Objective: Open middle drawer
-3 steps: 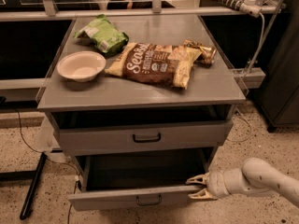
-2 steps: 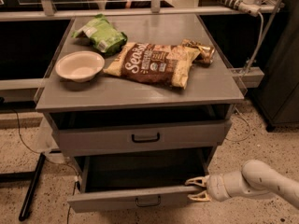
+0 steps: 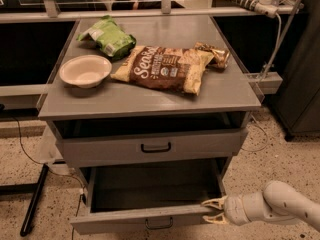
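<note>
The middle drawer (image 3: 125,220) is the second one down in the grey cabinet. It stands pulled well out, its dark inside looks empty, and its small black bar handle (image 3: 160,225) sits on the flat front. My gripper (image 3: 213,211) is at the right end of that drawer front, reaching in from the lower right. Its pale fingertips (image 3: 212,203) are spread apart, one above and one below the front's top edge, touching it. The taller-fronted drawer (image 3: 100,151) above is out a crack. The lowest drawer is out of view.
On the cabinet top (image 3: 150,101) lie a white bowl (image 3: 85,70), a green bag (image 3: 108,37), a brown chip bag (image 3: 165,68) and a small snack pack (image 3: 216,54). A black bar (image 3: 34,200) leans at the floor left. A power strip (image 3: 250,3) and cable hang at the right.
The middle drawer has slid out a little further toward me, and my gripper has moved with its right end. The things on top have not moved.
</note>
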Action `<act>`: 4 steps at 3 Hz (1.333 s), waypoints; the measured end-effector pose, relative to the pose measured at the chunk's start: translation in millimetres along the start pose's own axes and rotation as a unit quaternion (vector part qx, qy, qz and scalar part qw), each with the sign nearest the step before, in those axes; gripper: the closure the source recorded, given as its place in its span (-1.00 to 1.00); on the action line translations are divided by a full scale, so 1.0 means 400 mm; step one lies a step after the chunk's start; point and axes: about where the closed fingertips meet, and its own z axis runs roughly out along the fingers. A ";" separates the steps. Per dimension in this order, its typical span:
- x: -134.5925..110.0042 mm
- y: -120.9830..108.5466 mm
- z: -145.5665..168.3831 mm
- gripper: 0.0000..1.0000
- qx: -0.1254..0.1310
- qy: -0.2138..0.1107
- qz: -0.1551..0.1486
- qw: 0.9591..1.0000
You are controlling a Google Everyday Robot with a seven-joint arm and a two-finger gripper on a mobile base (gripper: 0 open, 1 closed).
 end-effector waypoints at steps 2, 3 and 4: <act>0.000 0.000 0.000 0.16 0.000 0.000 0.000 1.000; -0.005 -0.001 0.001 -0.30 -0.004 -0.007 0.003 1.000; 0.000 0.023 -0.002 -0.25 -0.011 -0.013 0.004 1.000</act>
